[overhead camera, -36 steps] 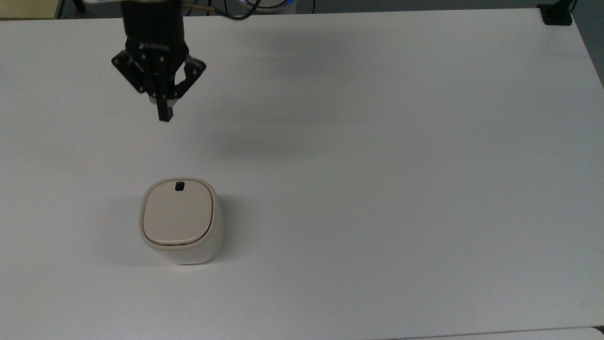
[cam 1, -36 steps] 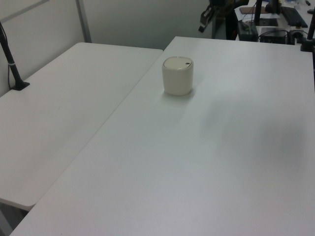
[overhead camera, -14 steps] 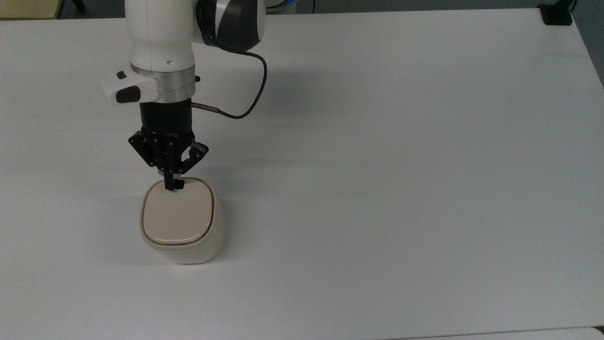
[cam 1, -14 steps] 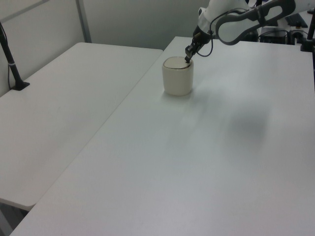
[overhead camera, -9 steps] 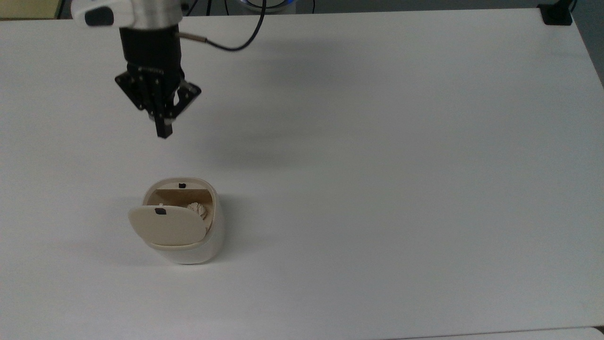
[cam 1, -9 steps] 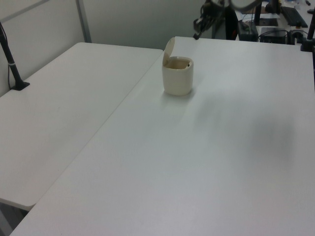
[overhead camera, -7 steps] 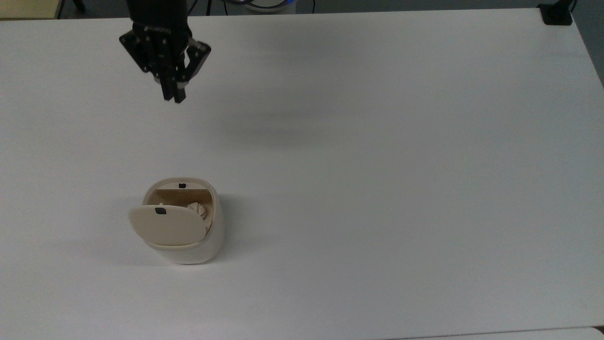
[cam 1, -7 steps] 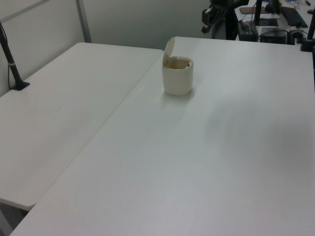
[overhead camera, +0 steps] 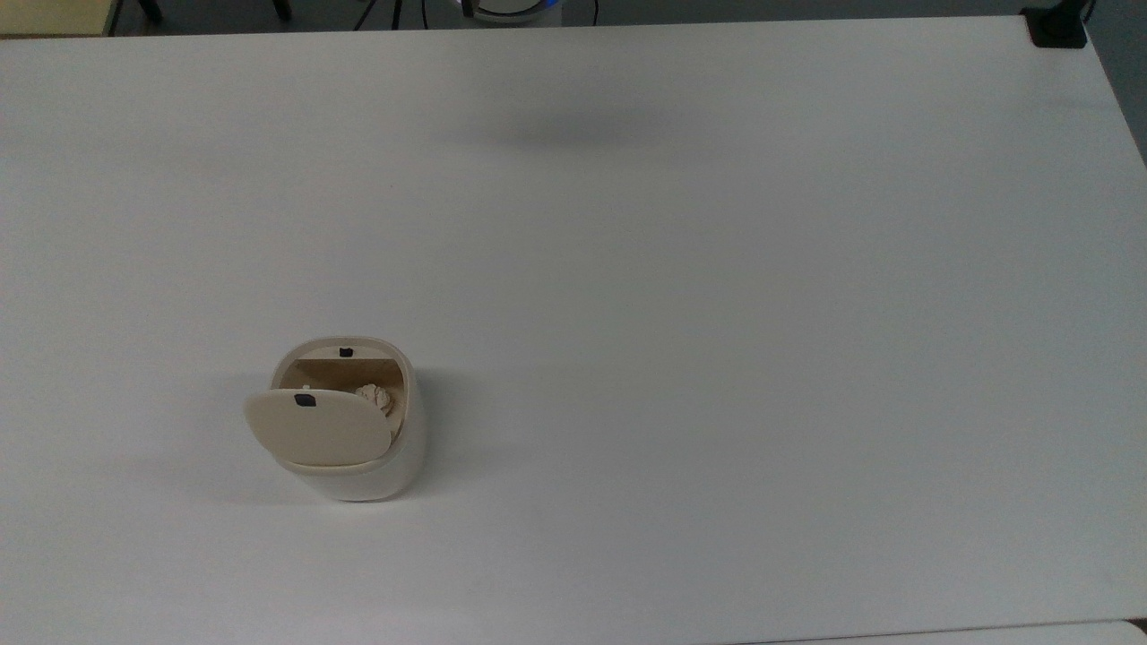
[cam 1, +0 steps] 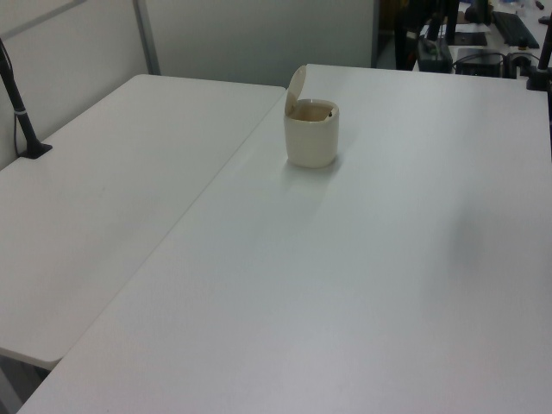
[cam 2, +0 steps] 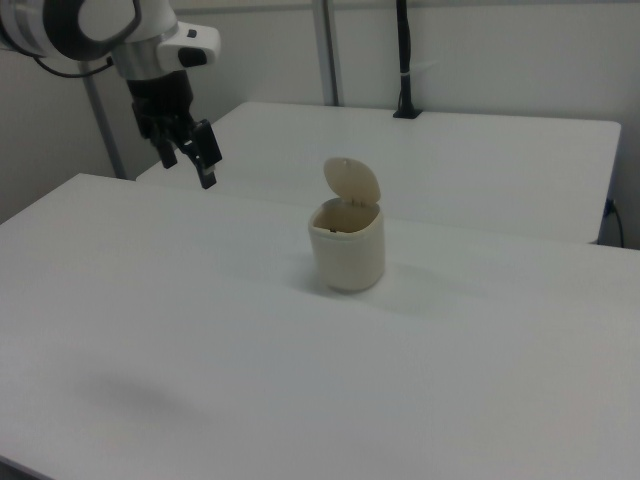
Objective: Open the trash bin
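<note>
The trash bin [cam 2: 347, 255], lid [cam 2: 353, 183] up, sits at four o'clock from the gripper [cam 2: 207, 176] in the right view; fingers spread wide.

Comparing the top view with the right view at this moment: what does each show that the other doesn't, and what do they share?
The top view looks down into the open trash bin, showing crumpled paper inside and a small black latch on the rim. The right view shows the end effector raised off to the right view's left of the bin, plus a second table behind. Both show the lid standing open on the white table.
</note>
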`<state>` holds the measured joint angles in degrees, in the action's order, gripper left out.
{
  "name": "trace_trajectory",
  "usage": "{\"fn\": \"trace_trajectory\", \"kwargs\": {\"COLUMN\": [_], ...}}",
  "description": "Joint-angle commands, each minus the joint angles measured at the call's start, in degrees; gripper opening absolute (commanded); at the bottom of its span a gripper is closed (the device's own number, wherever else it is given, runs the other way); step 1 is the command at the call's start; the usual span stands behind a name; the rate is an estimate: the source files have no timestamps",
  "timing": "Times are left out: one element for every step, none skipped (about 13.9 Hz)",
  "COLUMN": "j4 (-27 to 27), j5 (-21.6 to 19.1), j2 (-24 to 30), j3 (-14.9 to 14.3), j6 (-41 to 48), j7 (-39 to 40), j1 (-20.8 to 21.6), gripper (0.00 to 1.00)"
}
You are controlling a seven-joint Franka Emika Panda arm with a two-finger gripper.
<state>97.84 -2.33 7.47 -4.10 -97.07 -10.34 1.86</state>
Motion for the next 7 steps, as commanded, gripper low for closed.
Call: {"fn": "trace_trajectory", "kwargs": {"j4": [0.34,-0.89,-2.12,-4.57,-5.46,-5.64,-5.56], "j5": [2.06,2.24,2.25,2.25,2.25,2.07,2.07], "j2": [-0.17,-1.31,-2.54,-4.46,-5.44,-5.45,-5.36], "j3": [1.2,1.2,1.2,1.2,1.11,1.02,1.02], "j6": [1.19,1.18,1.1,1.1,1.1,1.01,1.1], "j7": [8.03,8.75,8.49,8.32,8.23,8.14,8.14], "j1": [-0.28,-0.45,-0.72,-0.72,-0.81,-0.81,-0.81], "gripper": [1.0,1.0,1.0,1.0,1.0,1.0,1.0]}}
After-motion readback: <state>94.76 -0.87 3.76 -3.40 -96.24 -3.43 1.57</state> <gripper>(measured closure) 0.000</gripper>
